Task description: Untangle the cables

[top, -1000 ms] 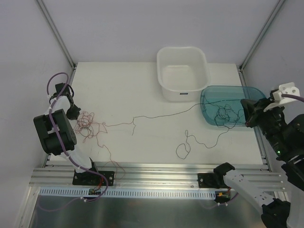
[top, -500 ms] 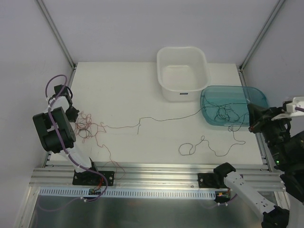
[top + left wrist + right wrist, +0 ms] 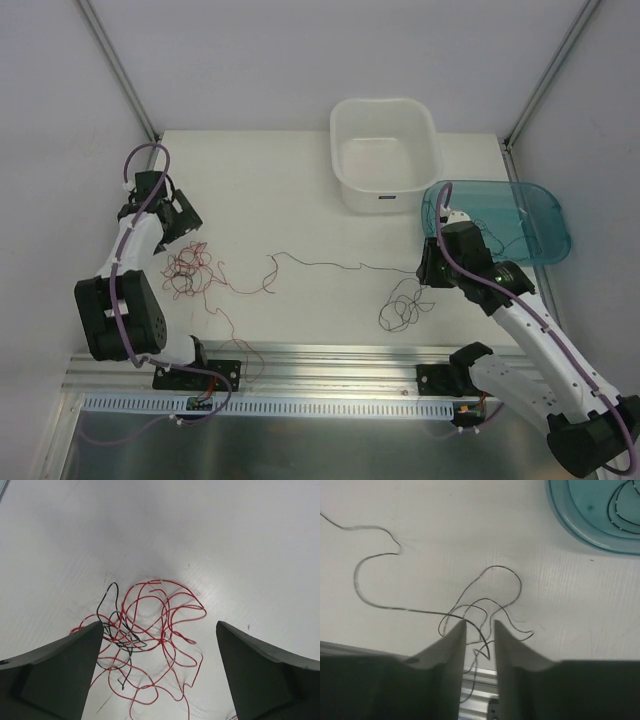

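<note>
The cables lie loose on the white table. A red cable tangle (image 3: 188, 268) (image 3: 160, 625) with a short black strand (image 3: 117, 630) in it sits at the left. My left gripper (image 3: 178, 216) (image 3: 160, 626) hovers over it, open wide, holding nothing. A thin black cable (image 3: 340, 265) runs right from the red one to a small heap of loops (image 3: 404, 305) (image 3: 487, 597). My right gripper (image 3: 428, 272) (image 3: 480, 624) is just over that heap, its jaws a narrow gap apart, with loose black strands crossing the gap.
A teal bin (image 3: 545, 205) (image 3: 585, 530) at the right holds more black wire (image 3: 480, 235) (image 3: 620, 510). A white tub (image 3: 385, 150) stands at the back. The aluminium rail (image 3: 330, 365) runs along the near table edge.
My left gripper opened and lifted off the red tangle, moving back. My right arm swung from the right edge to the table middle; its jaws parted slightly and the black cable slackened into loops.
</note>
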